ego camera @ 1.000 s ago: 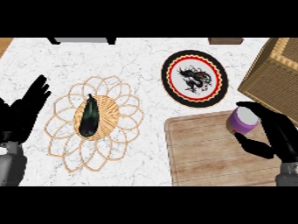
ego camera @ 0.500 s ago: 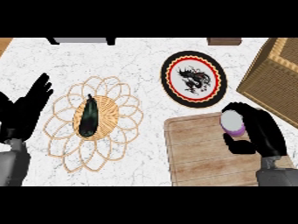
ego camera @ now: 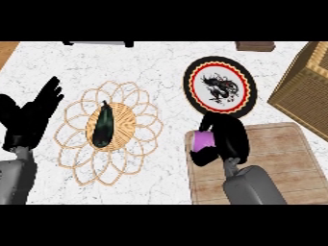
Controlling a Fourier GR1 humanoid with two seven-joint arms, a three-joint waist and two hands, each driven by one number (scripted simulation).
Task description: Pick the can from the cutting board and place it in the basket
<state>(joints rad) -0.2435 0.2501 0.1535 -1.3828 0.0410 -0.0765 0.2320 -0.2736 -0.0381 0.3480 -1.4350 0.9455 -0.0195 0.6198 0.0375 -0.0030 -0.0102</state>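
Right hand (ego camera: 229,139), fingers curled round the purple can (ego camera: 202,141), has carried it from the right of the cutting board (ego camera: 287,161) to its left edge, nearer the basket (ego camera: 78,144); left hand (ego camera: 29,117) spread, resting

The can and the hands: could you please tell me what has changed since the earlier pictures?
The right hand closed round the can and carried it left, from the right part of the board to its left edge, toward the basket. The left hand stayed open at the left; basket, board and plate did not move.
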